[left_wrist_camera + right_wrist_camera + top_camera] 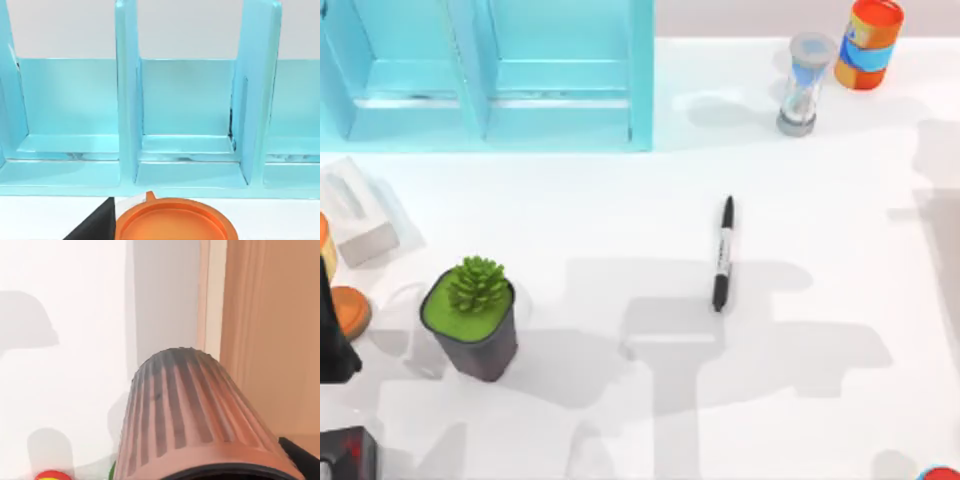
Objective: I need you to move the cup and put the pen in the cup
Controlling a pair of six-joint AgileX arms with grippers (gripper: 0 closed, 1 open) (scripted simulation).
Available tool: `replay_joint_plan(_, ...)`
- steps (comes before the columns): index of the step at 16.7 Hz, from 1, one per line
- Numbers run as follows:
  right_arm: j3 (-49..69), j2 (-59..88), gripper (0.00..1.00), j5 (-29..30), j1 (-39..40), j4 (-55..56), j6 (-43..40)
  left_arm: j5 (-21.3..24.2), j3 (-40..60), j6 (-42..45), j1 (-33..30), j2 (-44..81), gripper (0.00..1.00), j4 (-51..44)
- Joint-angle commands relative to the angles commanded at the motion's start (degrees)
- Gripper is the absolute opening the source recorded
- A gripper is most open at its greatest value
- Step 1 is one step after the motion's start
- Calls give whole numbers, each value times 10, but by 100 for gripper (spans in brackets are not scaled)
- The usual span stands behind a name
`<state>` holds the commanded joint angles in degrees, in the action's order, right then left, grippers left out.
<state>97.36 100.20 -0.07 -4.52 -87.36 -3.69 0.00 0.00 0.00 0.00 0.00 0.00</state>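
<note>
Two arms, and seemingly the cup-moving step in hand. Far left of the pen (722,255): left arm (334,335) parked, wrist camera facing a teal shelf (185,115) above an orange lid (175,222); cannot tell its grip. Nearer, left of the pen: potted plant (470,315). Pen itself flat on the white table (620,200), untouched. Well right of the pen, by the table's edge: the cup (200,420), ribbed wall close against the right gripper (299,456); cannot tell whether clamped or spread. Next, probably: secure the cup, carry it toward the pen, set it upright, then lift the pen and lower it in end-first.
</note>
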Motion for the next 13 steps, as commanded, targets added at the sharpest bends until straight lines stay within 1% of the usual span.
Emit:
replay_joint_plan(5,0,3,0,-1,0,1,3,0,0,0,0,0,100,0)
replay_joint_plan(7,7,22,0,2,21,8,24,0,0,0,0,0,100,0)
replay_joint_plan(9,20,56,0,7,64,24,66,0,0,0,0,0,100,0)
replay_joint_plan(13,44,137,0,19,184,70,186,0,0,0,0,0,100,0)
